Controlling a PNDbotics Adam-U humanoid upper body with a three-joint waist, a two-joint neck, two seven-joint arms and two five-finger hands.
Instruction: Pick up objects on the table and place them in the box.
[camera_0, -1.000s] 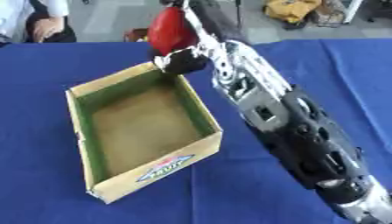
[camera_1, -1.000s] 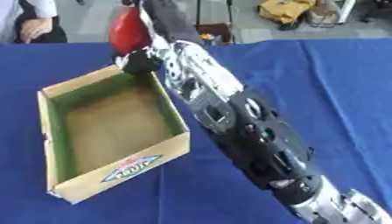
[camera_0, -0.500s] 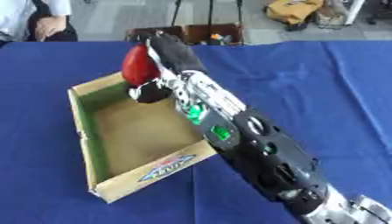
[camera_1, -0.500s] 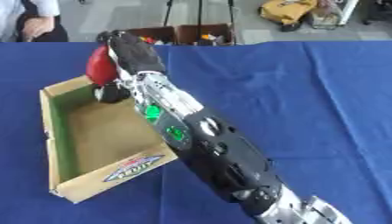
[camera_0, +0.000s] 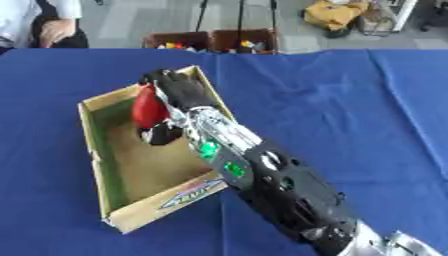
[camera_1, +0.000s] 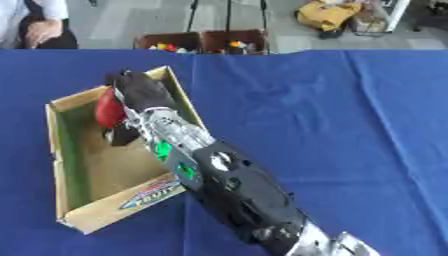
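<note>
A red rounded object (camera_0: 148, 107) hangs inside the open cardboard box (camera_0: 104, 178), over its far half. My right hand (camera_0: 175, 95) is curled round the object, its black back turned up toward the camera. The right arm (camera_0: 271, 180) runs from the lower right corner diagonally across the box's near right wall. The box has a green inner lining and a printed label on its front wall. My left hand shows in neither view.
Blue cloth (camera_0: 350, 110) covers the table around the box. Beyond the far edge stand two brown crates (camera_0: 210, 41) with small items, and a yellow bag (camera_0: 337, 12) lies on the floor. A seated person (camera_0: 39, 25) is at the far left.
My right hand has carried the red object left and downward, from above the box's far rim into the box. The view has also shifted.
</note>
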